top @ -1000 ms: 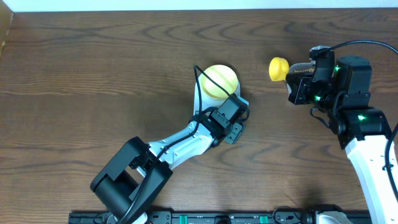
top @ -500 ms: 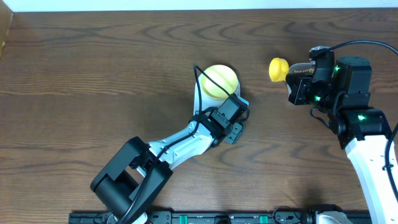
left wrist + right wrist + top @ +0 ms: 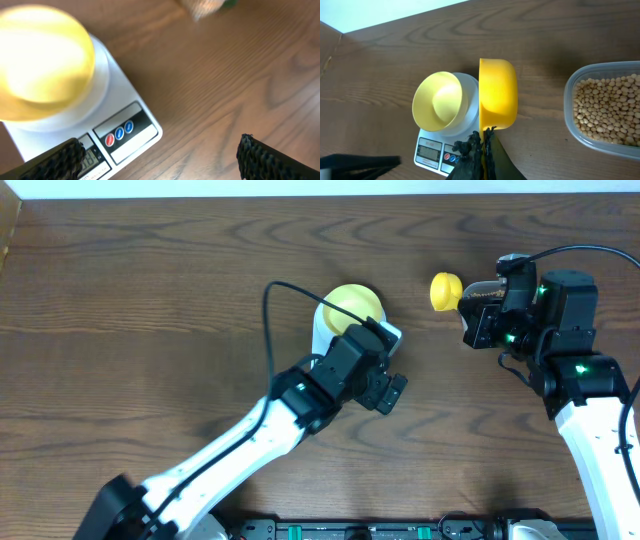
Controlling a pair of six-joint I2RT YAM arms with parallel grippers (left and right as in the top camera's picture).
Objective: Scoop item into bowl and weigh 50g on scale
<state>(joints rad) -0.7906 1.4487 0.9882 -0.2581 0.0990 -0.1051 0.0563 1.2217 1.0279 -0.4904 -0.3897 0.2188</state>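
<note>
The pale-yellow bowl (image 3: 352, 304) stands on the white scale (image 3: 393, 335); both also show in the left wrist view, the bowl (image 3: 45, 65) and the scale (image 3: 131, 131), and in the right wrist view, the bowl (image 3: 437, 102) and the scale (image 3: 432, 149). The bowl looks empty. My left gripper (image 3: 386, 391) is open and empty above the scale's front edge (image 3: 162, 157). My right gripper (image 3: 477, 300) is shut on the handle of a bright yellow measuring spoon (image 3: 446, 289), held right of the bowl (image 3: 497, 92). The spoon's inside is hidden. The tan beans (image 3: 610, 107) lie in a clear tub.
The clear plastic tub (image 3: 570, 90) stands on the wooden table right of the spoon; it shows only in part in the overhead view. The scale's display and round buttons (image 3: 119, 133) face the left gripper. The table's far edge (image 3: 320, 192) runs along the top.
My left arm has lifted and swung, its gripper now much higher over the scale's front. The right arm and spoon have barely moved.
</note>
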